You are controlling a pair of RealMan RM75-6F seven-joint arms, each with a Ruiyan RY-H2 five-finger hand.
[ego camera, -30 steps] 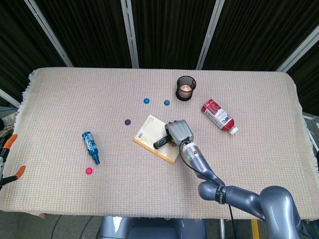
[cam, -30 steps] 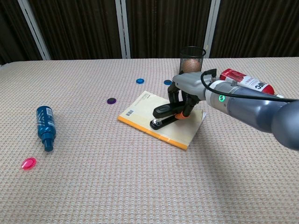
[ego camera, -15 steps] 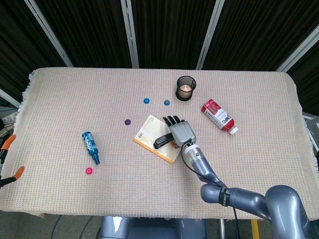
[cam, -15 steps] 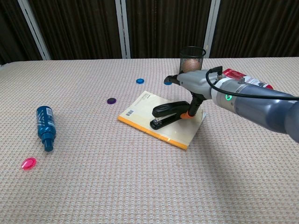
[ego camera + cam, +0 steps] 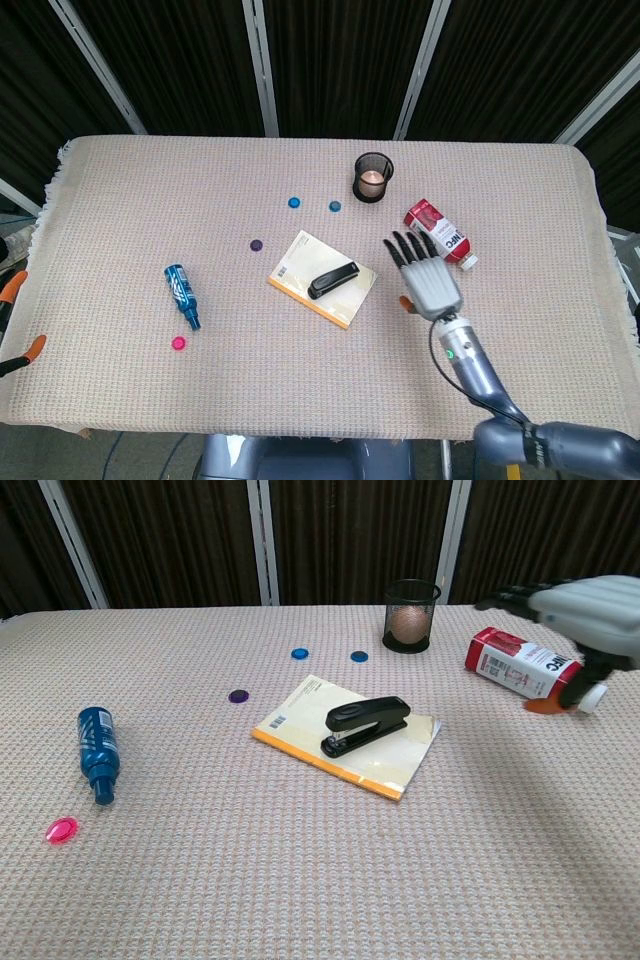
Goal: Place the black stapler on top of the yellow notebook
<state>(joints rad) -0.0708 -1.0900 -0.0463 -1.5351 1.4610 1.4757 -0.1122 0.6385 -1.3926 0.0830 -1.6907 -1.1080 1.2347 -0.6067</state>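
The black stapler (image 5: 333, 280) (image 5: 365, 723) lies flat on the yellow notebook (image 5: 301, 265) (image 5: 305, 709) near the middle of the table, with nothing touching it. My right hand (image 5: 426, 273) (image 5: 585, 616) hovers to the right of the notebook with its fingers spread and nothing in it, close to a red carton. My left hand shows only at the left edge of the head view.
A red and white carton (image 5: 439, 233) (image 5: 523, 664) lies just beyond my right hand. A black mesh cup (image 5: 373, 177) (image 5: 410, 616) stands behind the notebook. A blue bottle (image 5: 182, 294) (image 5: 97, 751) lies at the left, with small coloured discs (image 5: 257, 244) scattered around.
My right hand let go of the stapler, opened, and drew away to the right, off the notebook. The stapler stays on the notebook.
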